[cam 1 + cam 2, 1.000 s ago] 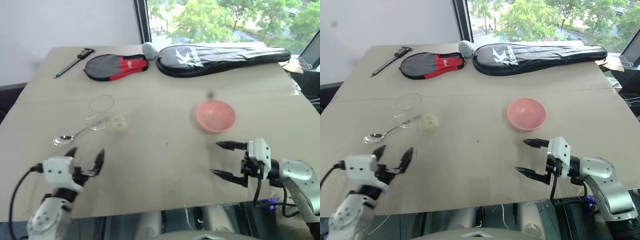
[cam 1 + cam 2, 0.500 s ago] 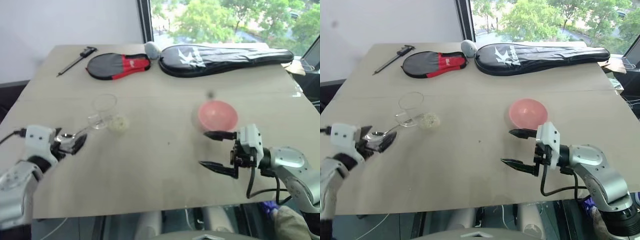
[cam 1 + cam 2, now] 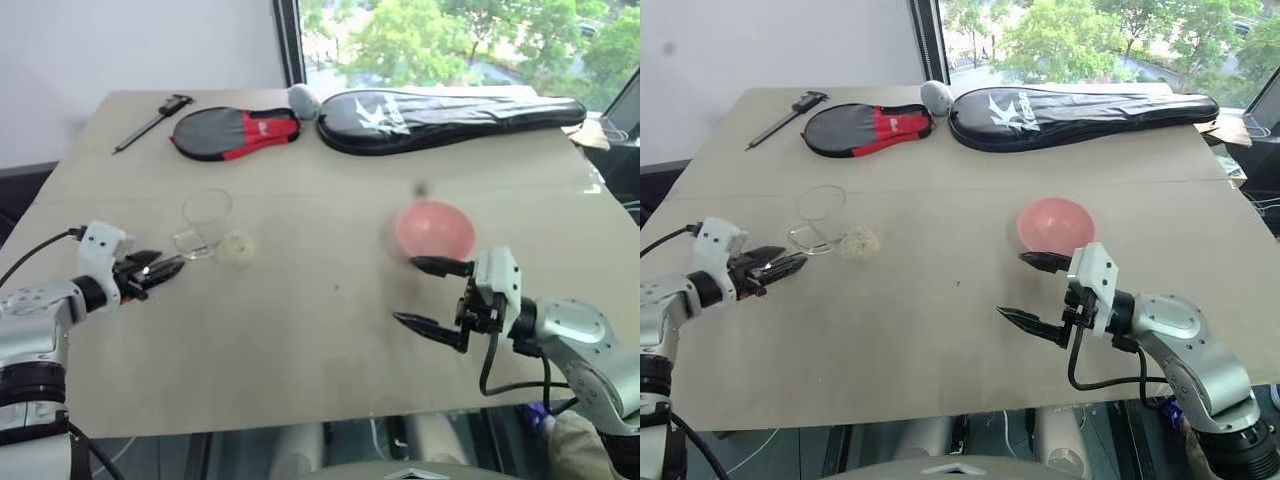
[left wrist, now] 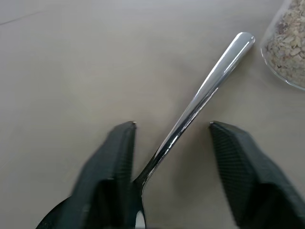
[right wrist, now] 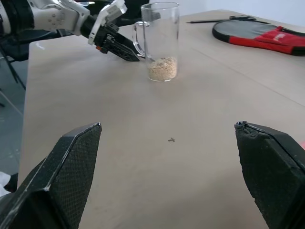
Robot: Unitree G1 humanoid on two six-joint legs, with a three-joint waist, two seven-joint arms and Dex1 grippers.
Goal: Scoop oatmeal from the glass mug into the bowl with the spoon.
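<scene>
Left claw (image 4: 171, 143) has swung out to the spoon (image 4: 200, 98) since a second ago and its fingers have narrowed around it. Pickup looks under way, grip not yet confirmed. Spoon handle runs up between the two fingers; gaps show on both sides, so partly closed, no firm hold seen. Handle tip ends just beside the glass mug (image 3: 205, 222), upright on the surface (image 3: 320, 330), oatmeal (image 5: 162, 69) in its bottom. Right claw (image 3: 440, 295) wide open, empty, just in front of the bowl (image 3: 433, 230).
</scene>
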